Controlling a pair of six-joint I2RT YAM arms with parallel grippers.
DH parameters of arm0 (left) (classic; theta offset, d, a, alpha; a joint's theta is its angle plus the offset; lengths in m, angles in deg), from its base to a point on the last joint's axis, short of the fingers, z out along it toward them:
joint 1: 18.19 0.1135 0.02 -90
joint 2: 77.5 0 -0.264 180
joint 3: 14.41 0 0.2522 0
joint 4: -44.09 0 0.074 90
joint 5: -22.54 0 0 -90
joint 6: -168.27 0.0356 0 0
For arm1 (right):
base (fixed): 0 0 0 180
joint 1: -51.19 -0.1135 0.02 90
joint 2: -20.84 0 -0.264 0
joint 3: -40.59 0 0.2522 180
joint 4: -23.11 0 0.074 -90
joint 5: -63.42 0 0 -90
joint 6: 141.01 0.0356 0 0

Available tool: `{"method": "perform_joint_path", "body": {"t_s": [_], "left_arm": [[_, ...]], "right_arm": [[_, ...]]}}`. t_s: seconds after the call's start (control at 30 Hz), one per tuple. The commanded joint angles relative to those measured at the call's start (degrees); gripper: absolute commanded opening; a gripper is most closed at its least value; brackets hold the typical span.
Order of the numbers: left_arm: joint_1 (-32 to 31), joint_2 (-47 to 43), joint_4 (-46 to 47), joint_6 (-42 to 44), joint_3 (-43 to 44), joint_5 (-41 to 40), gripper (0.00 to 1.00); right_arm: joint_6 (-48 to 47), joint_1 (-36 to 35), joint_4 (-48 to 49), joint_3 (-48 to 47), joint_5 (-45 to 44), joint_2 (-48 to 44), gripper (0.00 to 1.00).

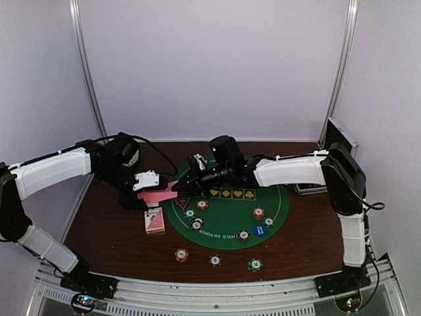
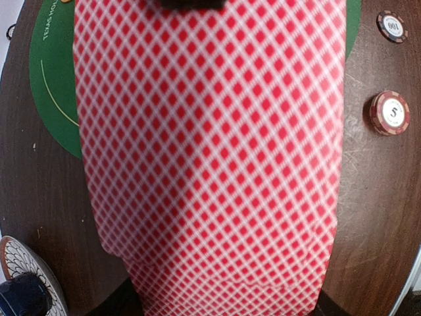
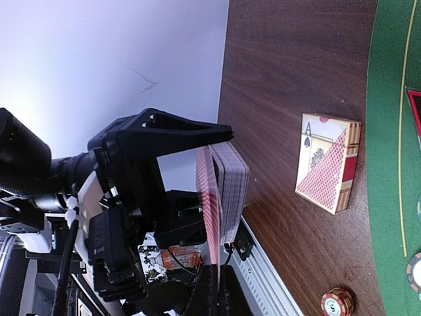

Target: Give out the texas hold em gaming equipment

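Centre-left of the top view, both arms meet over the edge of the green mat point(image 1: 227, 217). The left gripper point(image 1: 152, 192) is clamped on a deck of cards point(image 1: 163, 193), held up off the brown table point(image 1: 105, 224). In the right wrist view the deck point(image 3: 223, 187) shows edge-on, squeezed between black fingers point(image 3: 171, 131) above and below.

The right gripper point(image 1: 186, 182) comes in from the right, its jaws closed tight. At the bottom of its own view it point(image 3: 216, 289) seems to pinch the thin edge of the top card point(image 3: 205, 197), whose edge stands just apart from the rest of the deck. The left wrist view is almost filled by that card's red diamond back point(image 2: 210, 164), blurred by closeness. A dark tip touches its upper edge.

Below the grippers, a card box point(image 1: 154, 220) lies flat on the wood just beside the mat's left edge, with an ace printed on its face point(image 3: 327, 164).

On the mat sit a red triangle point(image 1: 183, 203), a blue disc point(image 1: 259, 230) and several striped chips, one of them a red chip point(image 1: 258, 212). Three more chips rest on bare wood along the lower edge: an orange chip point(image 1: 181, 255), a black chip with a white centre point(image 1: 215, 260) and a green chip point(image 1: 255, 264).

In the lower left corner of the left wrist view, a dark cup point(image 2: 23, 296) sits on a patterned plate point(image 2: 12, 258).
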State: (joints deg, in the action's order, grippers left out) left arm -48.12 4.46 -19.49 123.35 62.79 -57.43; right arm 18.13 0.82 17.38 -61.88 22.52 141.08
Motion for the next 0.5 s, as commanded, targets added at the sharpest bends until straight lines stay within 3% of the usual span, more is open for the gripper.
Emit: {"method": "perform_joint_path", "body": {"t_s": [0.0,0.47], "left_arm": [[0.3,0.3,0.0,0.4,0.2,-0.3,0.44],[0.3,0.4,-1.1,0.3,0.4,-1.3,0.43]], "right_arm": [[-1.5,1.3,1.2,2.3,0.9,-4.2,0.00],[-3.4,5.6,-0.1,4.9,1.9,-4.3,0.00]]}}
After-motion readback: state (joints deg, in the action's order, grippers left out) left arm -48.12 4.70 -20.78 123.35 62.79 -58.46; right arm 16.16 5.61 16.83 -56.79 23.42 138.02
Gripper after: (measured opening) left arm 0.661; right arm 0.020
